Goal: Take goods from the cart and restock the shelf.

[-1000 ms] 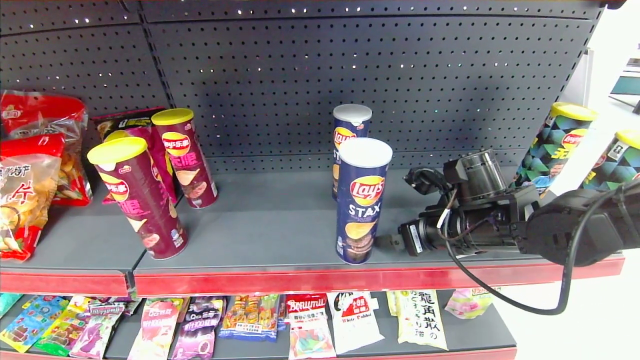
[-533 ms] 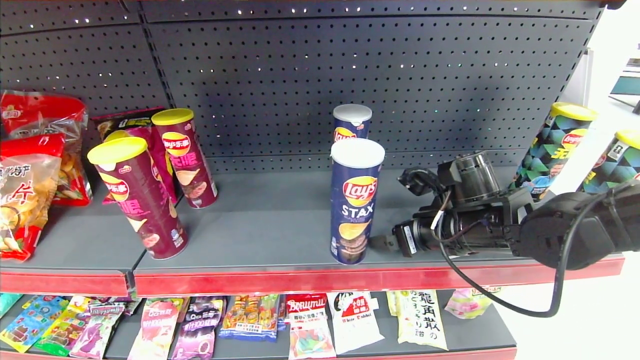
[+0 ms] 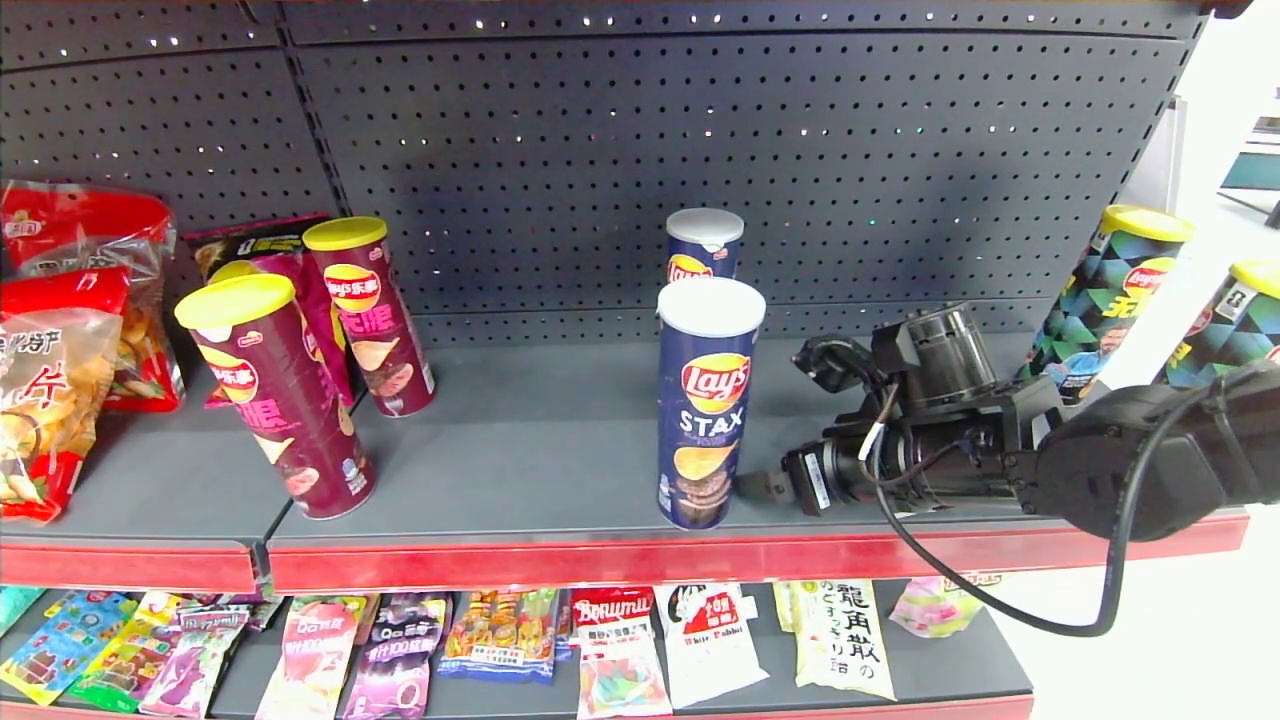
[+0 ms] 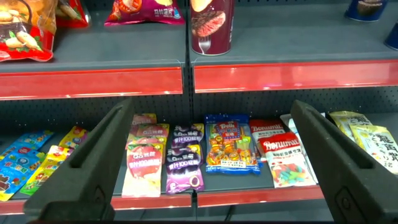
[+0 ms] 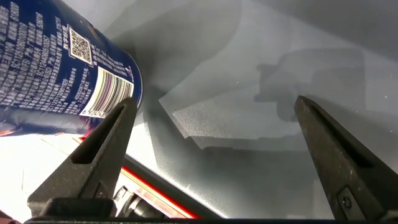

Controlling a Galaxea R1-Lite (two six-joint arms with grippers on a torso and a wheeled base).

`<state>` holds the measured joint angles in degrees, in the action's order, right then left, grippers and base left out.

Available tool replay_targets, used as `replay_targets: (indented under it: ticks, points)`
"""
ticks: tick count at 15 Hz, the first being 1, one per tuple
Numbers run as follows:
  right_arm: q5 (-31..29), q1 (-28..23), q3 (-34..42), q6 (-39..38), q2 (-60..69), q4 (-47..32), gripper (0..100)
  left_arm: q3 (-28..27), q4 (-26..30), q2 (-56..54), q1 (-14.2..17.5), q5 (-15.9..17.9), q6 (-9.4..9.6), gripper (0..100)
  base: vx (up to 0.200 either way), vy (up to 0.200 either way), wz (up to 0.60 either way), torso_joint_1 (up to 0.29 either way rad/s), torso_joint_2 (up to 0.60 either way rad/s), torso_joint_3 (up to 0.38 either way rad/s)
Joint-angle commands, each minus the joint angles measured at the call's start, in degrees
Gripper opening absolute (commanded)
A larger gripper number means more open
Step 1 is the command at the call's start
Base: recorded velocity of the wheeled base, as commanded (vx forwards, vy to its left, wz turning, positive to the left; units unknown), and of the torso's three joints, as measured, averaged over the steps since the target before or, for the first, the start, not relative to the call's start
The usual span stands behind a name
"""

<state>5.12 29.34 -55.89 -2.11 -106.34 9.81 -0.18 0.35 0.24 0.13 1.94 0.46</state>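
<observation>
A dark blue chip can (image 3: 708, 400) with a white lid stands upright near the front of the grey shelf (image 3: 520, 460). My right gripper (image 3: 755, 487) lies low on the shelf just right of the can's base. In the right wrist view this gripper (image 5: 214, 102) is open, and the blue can (image 5: 62, 68) rests against the outside of one finger (image 5: 99, 155), with nothing between the fingers. A second blue can (image 3: 704, 245) stands behind the first. My left gripper (image 4: 211, 106) is open and faces the lower shelf of sweets packets (image 4: 233, 146).
Maroon cans with yellow lids (image 3: 275, 395) stand at the shelf's left, next to red snack bags (image 3: 60, 340). Patterned cans (image 3: 1110, 290) stand at the far right. A red lip (image 3: 600, 560) runs along the shelf front. Bare shelf lies between the maroon and blue cans.
My right gripper has moved slightly left along the shelf, and the front blue can has slid left with it, staying upright.
</observation>
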Motion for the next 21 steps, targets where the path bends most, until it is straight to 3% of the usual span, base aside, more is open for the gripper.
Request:
replay_targets:
  ticks: [1,12,18,21]
  points:
    - [0.0,-0.1,0.0,0.0,0.0,-0.1,100,0.0,0.0,0.0,0.0,0.0,-0.02,100,0.0,0.0,0.0,0.0,0.0,0.0]
    - [-0.3,-1.3,3.7,0.9,5.4,-0.1,100,0.0,0.0,0.0,0.0,0.0,-0.02,100,0.0,0.0,0.0,0.0,0.0,0.0]
    - [-0.2,-3.0,15.4,3.8,26.9,-0.2,100,0.0,0.0,0.0,0.0,0.0,-0.02,100,0.0,0.0,0.0,0.0,0.0,0.0]
    - [0.9,-7.5,28.6,10.5,46.0,-0.3,100,0.0,0.0,0.0,0.0,0.0,-0.02,100,0.0,0.0,0.0,0.0,0.0,0.0]
